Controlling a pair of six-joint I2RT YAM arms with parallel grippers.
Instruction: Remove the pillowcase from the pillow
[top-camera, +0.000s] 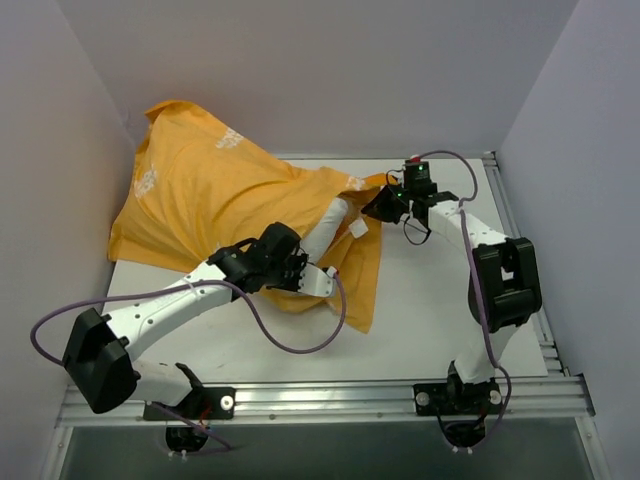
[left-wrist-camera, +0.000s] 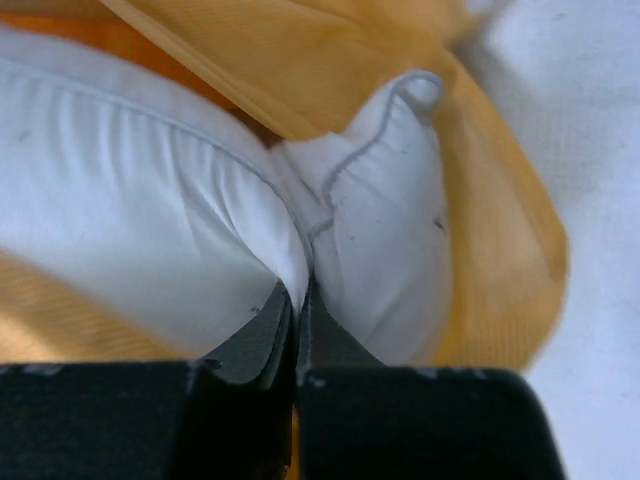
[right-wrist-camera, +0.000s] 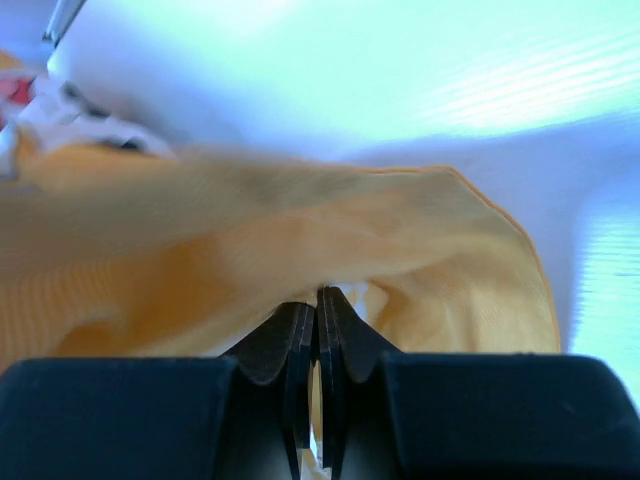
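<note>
Open table (top-camera: 420, 320) at near centre and right; pillowcase (top-camera: 210, 190) mound against the left wall (top-camera: 50, 150), far-left corner.

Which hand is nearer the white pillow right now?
Left. The left hand is shut on the pillow, pinching its white fabric. The right hand is shut on the orange pillowcase at its edge, beside the pillow's exposed end rather than on it.

Pale walls (top-camera: 330, 60) close in the white table (top-camera: 420, 310) at nine, twelve and three o'clock; a seemingly aluminium rail (top-camera: 330, 397) edges six.
</note>
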